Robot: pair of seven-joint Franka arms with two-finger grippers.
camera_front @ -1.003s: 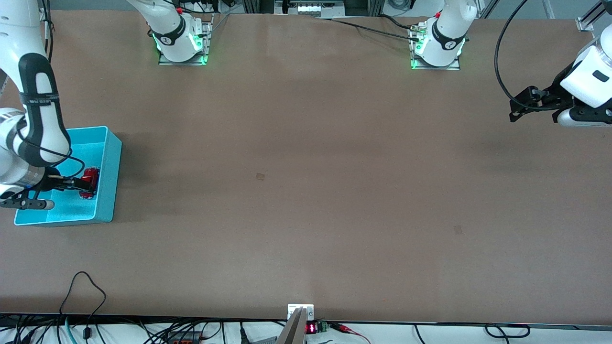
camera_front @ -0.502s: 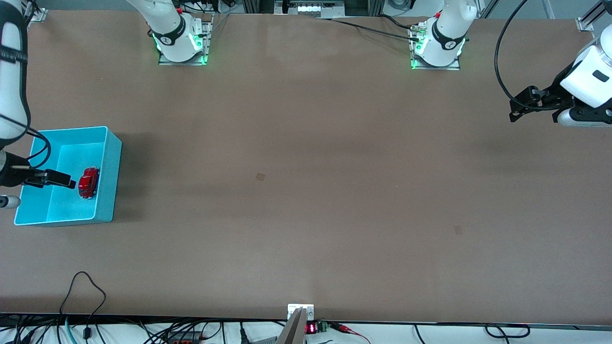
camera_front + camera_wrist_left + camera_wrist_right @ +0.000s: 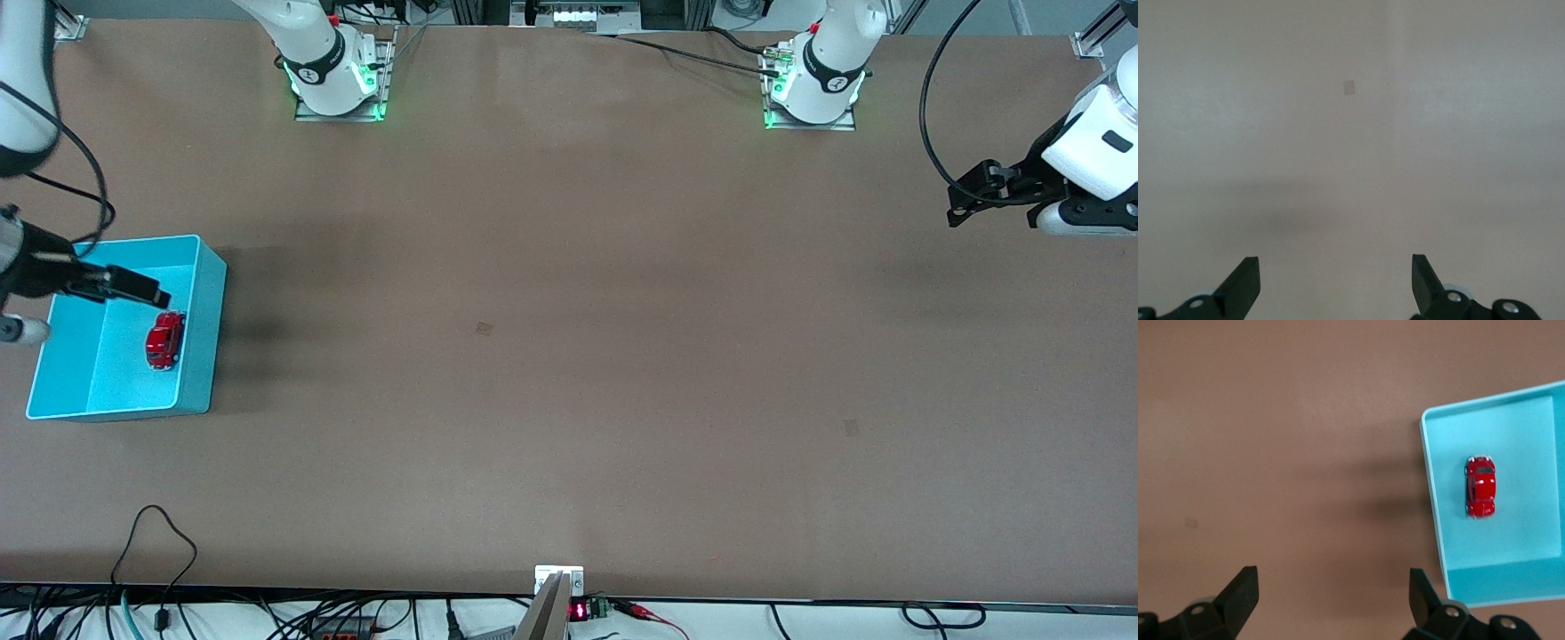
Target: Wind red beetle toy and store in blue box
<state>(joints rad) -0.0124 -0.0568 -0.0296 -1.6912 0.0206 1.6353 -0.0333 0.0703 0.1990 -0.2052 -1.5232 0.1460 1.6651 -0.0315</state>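
The red beetle toy (image 3: 165, 340) lies on the floor of the blue box (image 3: 203, 331), close to the wall that faces the table's middle. Nothing touches it. My right gripper (image 3: 149, 292) hangs open and empty in the air over bare table beside the box. In the right wrist view the toy (image 3: 1480, 486) and the blue box (image 3: 1432, 500) lie off to one side, while the open right gripper (image 3: 1331, 590) is over bare table. My left gripper (image 3: 962, 206) waits open above the left arm's end of the table. In its own view the left gripper (image 3: 1335, 277) holds nothing.
The brown table carries two small square marks (image 3: 484, 329) (image 3: 851, 428). Both arm bases (image 3: 336, 78) (image 3: 813, 87) stand along the farthest edge. Cables (image 3: 160, 533) and a small display (image 3: 578, 610) lie at the edge nearest the camera.
The right gripper has let go of the beetle toy, risen out of the box and drawn back toward the bases. The toy stays in the box. The left arm has not moved.
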